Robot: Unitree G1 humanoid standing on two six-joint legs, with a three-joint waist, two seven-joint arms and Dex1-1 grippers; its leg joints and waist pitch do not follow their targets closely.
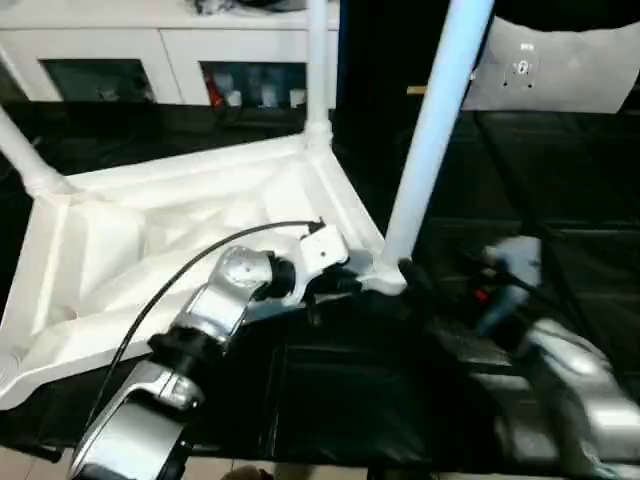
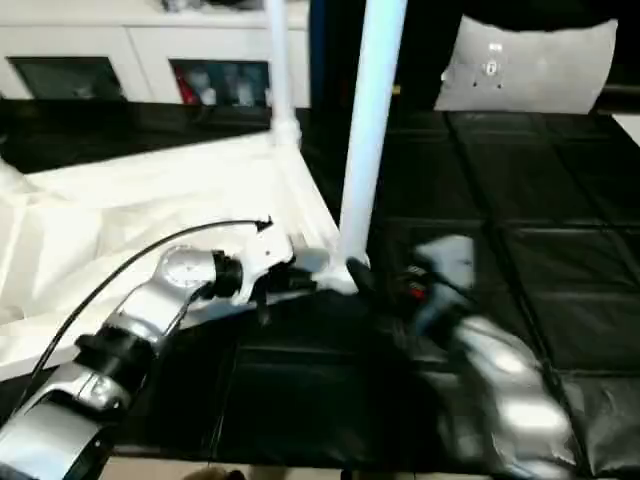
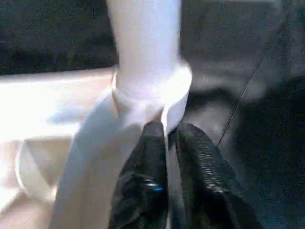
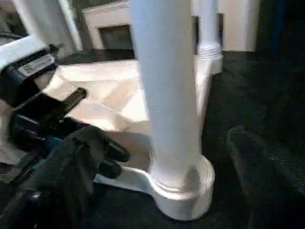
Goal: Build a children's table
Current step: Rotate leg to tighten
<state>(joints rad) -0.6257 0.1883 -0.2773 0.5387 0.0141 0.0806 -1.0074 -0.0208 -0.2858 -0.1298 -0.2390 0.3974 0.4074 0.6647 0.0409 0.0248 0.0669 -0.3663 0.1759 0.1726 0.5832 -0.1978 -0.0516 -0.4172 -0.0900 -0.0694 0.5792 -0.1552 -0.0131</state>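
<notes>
Standing upright in the near corner socket (image 1: 385, 275) of the upturned children's table (image 1: 180, 240), the leg (image 1: 430, 130) is running its long axis straight up from the black bench (image 1: 560, 200). The left pincer (image 3: 167, 138) is pinching the rim just beside that socket, fingers nearly together. The right pincer (image 4: 167, 157) is flanking the leg's base, fingers spread wide apart, gripping nothing, on the socket's other side.

white glass-door cabinet (image 1: 160, 60), light beige tiled floor (image 2: 540, 200)
</notes>
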